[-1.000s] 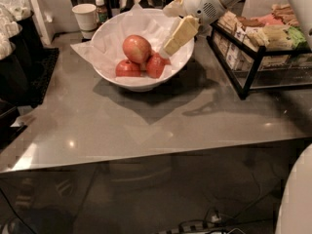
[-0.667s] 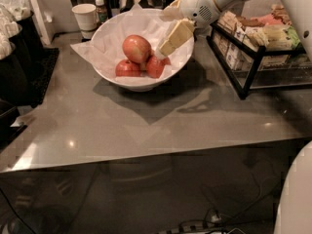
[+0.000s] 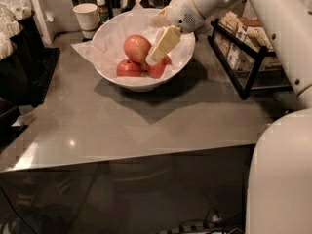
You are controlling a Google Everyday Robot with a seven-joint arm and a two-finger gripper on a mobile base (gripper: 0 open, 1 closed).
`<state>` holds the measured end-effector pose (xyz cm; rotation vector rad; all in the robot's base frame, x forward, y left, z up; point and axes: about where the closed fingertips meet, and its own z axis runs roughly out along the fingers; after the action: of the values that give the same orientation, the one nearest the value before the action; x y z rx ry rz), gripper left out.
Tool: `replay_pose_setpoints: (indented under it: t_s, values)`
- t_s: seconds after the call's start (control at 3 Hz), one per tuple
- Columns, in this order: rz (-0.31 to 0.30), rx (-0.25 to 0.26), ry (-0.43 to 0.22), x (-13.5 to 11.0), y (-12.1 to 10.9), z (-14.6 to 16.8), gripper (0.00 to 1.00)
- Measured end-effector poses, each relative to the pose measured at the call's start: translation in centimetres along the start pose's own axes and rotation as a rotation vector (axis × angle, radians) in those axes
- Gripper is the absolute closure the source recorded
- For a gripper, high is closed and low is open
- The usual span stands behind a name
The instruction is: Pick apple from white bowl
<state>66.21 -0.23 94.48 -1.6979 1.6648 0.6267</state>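
Note:
The white bowl [image 3: 112, 38], lined with crinkled white paper, stands at the back of the grey table. The apple [image 3: 136, 48], large and pale red-orange, lies on top of two smaller, darker red apples [image 3: 127, 69] inside it. My gripper [image 3: 155, 39] reaches into the bowl from the right, just right of the apple. Its fingers are spread: one cream finger [image 3: 164, 44] slants down beside the apple, with its tip over a small apple. The other finger is higher, near the bowl's back rim. It holds nothing.
A white paper cup [image 3: 87, 17] and a small bottle [image 3: 101, 9] stand behind the bowl at the left. A black wire rack of packets [image 3: 243, 48] stands to the right. Dark containers [image 3: 19, 57] line the left edge. The robot's white body [image 3: 280, 179] fills the lower right.
My gripper has moved left and down into the bowl, from near the right rim to right beside the apple. The apples and the bowl have not moved.

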Motion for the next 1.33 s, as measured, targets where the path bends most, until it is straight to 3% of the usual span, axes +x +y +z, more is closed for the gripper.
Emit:
replay_pose_setpoints:
  t_s: [1.33]
  values:
    - [0.012, -0.089, -0.013, 0.1, -2.2, 5.5, 0.18]
